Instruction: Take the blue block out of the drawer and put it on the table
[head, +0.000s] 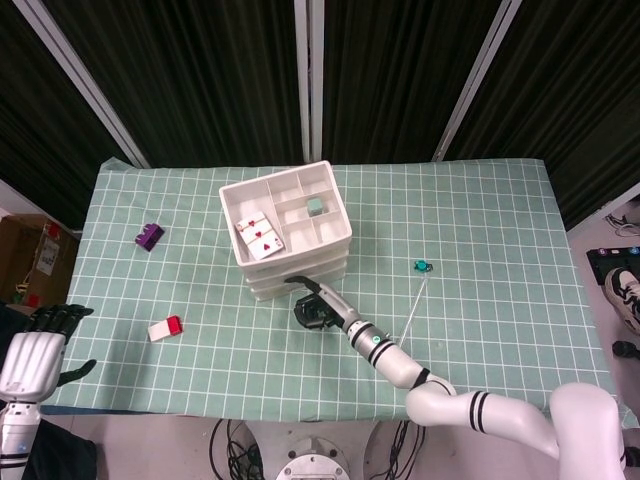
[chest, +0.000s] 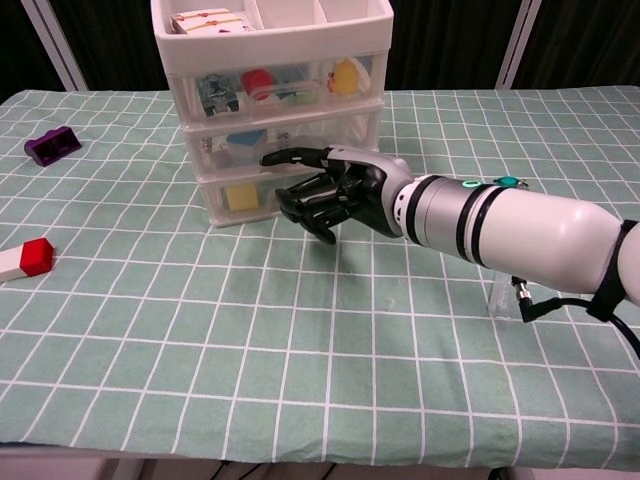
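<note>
The blue block (chest: 247, 139) sits in the middle drawer of the white plastic three-drawer cabinet (chest: 275, 105) at the chest view's upper centre, too blurred behind the clear front to tell its long axis. The right hand (chest: 328, 190), fingers curled and empty, one finger extended leftward, reaches against the drawer fronts. The left hand (head: 35, 350) hangs with fingers apart, empty, at the head view's lower left.

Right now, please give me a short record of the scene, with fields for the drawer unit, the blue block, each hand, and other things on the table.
drawer unit: white, three clear-fronted drawers, all closed, open compartment tray on top
blue block: inside the middle drawer, not yet taken out
right hand: at the drawer fronts, fingers curled, one finger extended toward the middle drawer, holding nothing
left hand: at the table's near left edge, fingers apart, holding nothing
other things: purple block; red and white block; playing cards in the top tray
</note>
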